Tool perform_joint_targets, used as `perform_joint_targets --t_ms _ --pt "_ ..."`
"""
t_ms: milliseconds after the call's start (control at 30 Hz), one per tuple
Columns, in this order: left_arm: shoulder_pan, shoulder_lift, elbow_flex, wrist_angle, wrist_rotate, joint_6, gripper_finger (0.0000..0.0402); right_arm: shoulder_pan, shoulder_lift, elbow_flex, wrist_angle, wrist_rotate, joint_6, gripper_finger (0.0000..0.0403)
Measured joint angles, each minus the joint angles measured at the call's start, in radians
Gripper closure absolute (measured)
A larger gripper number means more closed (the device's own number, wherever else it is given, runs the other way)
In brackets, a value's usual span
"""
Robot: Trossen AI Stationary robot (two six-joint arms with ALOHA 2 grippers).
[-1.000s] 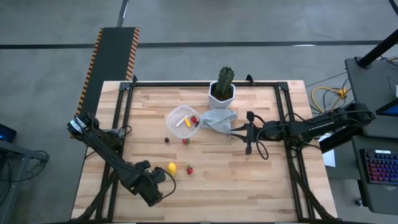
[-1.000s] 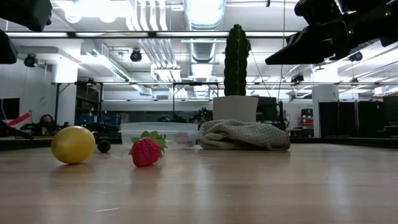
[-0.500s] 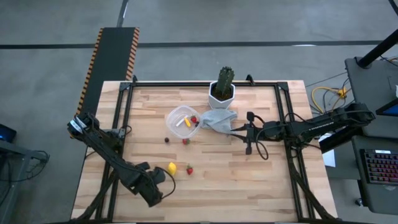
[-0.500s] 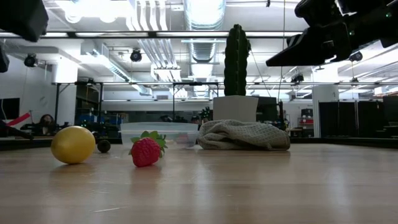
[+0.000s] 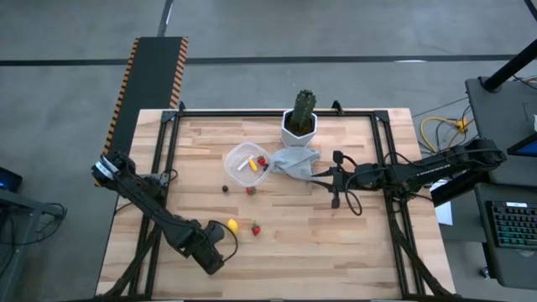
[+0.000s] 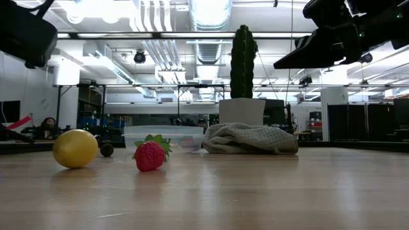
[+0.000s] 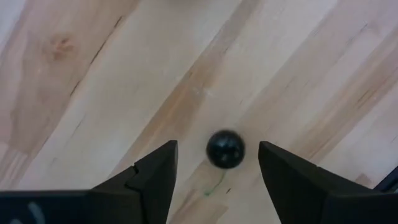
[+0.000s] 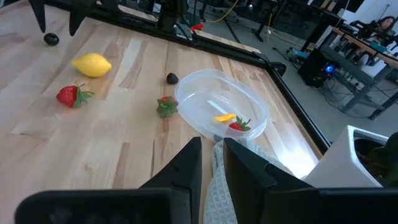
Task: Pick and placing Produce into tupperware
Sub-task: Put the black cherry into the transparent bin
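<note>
Grey concrete floor around a pale wooden table (image 5: 336,243) with a black frame, seen from above. Near the middle, a clear round tub (image 5: 247,163), mouth up, with a yellow-orange piece and a red strawberry at its rim inside. Just beside it, a crumpled grey cloth (image 5: 294,161) and, behind that, a cactus in a white pot (image 5: 299,122). Loose on the boards: a dark ball (image 5: 224,188) and a strawberry (image 5: 249,190) near the tub, a lemon (image 5: 232,225) and another strawberry (image 5: 255,228) nearer the front edge. Left gripper (image 5: 220,246) low at the front left, close to the lemon. Right gripper (image 5: 323,177) just beside the cloth, arm stretched in from the right.

At table height: lemon (image 6: 75,148) lying with its long axis across the picture; strawberry (image 6: 150,154) with leaves uppermost; tub, cloth (image 6: 250,138) and cactus behind. Workshop beyond, with a person far off at the left edge.

From the left wrist: fingers (image 7: 155,177) spread wide over bare boards, a small dark ball (image 7: 225,149) lying loose between them, apparently untouched.

From the right wrist: fingers (image 8: 186,165) narrow, nothing between them, the cloth lying on the table beyond. Ahead, the tub (image 8: 249,106), an orange piece and a strawberry inside. Lemon (image 8: 91,65) with tips pointing sideways along the boards.
</note>
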Motion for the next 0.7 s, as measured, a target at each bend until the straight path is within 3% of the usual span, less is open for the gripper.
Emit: perform_joint_targets --t_ms 333,700 --pt "0.008 0.000 -0.016 0.028 0.008 -0.054 0.0191 0.000 0.000 -0.009 0.000 0.000 -0.003 0.0345" --pt "0.015 0.001 -0.120 0.194 0.070 -0.131 0.0191 0.000 0.000 -0.009 0.003 0.000 -0.003 0.0346"
